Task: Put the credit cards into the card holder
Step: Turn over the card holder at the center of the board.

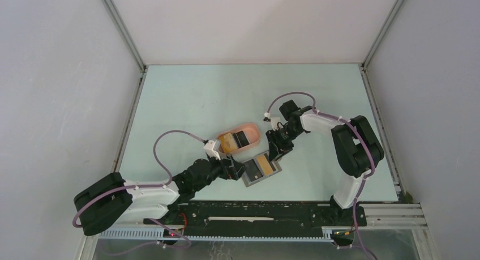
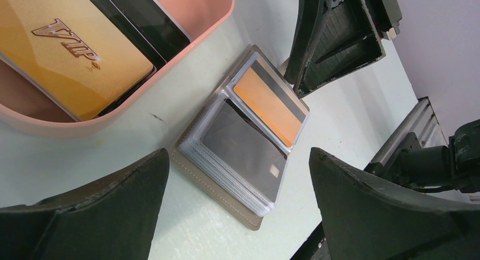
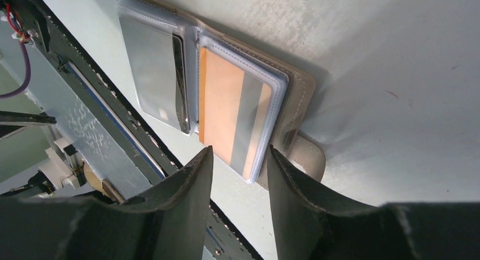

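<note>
Open flat on table (image 1: 198, 96): card holder (image 1: 261, 169), between both grippers. In one clear sleeve, orange card (image 3: 223, 107); in the other, dark card (image 3: 153, 67). Low over the orange side, right gripper (image 3: 239, 155), jaws partway apart, clamped on nothing. At the opposite edge, left gripper (image 2: 238, 158), jaws wide apart, empty. Unfiled: gold card (image 2: 73, 50) with dark cards (image 2: 147, 22) beside it, in tray (image 2: 218, 16) just beyond holder. Judged nearer the left arm. Long axis of gold card skewed to left jaw line; wrist turn probably needed.
</note>
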Controlling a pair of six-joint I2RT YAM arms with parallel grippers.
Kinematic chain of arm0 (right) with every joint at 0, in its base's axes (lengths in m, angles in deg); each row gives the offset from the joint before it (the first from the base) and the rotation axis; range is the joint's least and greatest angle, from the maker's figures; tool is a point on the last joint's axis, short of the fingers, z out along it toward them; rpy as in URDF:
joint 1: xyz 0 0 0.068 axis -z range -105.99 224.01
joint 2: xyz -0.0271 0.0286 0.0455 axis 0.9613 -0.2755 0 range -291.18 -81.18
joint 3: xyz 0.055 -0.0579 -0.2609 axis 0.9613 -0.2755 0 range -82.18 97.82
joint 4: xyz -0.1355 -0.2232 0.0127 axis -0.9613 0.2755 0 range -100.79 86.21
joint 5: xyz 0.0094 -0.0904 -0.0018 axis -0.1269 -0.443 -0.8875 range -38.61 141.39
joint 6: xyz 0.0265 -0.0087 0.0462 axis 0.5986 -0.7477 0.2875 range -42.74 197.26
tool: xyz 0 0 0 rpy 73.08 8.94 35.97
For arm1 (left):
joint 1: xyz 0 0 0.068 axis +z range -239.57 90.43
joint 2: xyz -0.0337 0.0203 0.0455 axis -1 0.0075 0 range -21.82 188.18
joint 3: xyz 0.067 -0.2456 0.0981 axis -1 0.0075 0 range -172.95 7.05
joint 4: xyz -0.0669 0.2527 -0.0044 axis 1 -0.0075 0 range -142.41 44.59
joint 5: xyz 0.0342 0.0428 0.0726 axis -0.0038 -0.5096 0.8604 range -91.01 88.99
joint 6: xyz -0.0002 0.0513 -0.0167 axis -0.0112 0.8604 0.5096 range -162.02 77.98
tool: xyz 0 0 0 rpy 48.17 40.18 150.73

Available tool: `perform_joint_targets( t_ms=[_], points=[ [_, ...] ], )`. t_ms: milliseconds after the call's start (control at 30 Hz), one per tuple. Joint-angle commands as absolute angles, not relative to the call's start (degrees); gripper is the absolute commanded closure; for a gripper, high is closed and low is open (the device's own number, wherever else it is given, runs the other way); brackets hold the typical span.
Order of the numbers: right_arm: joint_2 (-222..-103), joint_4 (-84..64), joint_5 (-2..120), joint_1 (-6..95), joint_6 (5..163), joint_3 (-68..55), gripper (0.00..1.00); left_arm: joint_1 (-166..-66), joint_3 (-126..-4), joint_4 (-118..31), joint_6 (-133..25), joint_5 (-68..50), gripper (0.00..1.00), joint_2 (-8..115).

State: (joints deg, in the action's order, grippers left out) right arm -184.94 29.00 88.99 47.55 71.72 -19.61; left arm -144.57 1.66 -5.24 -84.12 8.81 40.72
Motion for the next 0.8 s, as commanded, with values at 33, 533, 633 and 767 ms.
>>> perform_joint_targets(
  t_ms=[33, 533, 633, 767],
  points=[
    [-185.3, 28.4, 91.5, 47.1, 72.5, -19.0, 0.52, -144.9, -0.9, -3.0, -84.6, 8.5, 0.02, 40.8],
    [-186.7, 29.0, 90.2, 47.1, 72.6, -18.6, 0.51, -144.9, -0.9, -3.0, -84.6, 8.3, 0.02, 41.2],
    [-186.7, 29.1, 91.1, 47.0, 72.5, -18.5, 0.53, -144.9, -1.0, -3.0, -84.6, 8.4, 0.02, 41.2],
    [-186.2, 29.5, 92.5, 46.9, 72.0, -18.4, 0.56, -144.9, -1.1, -3.0, -84.6, 8.3, 0.02, 41.3]
  ],
)
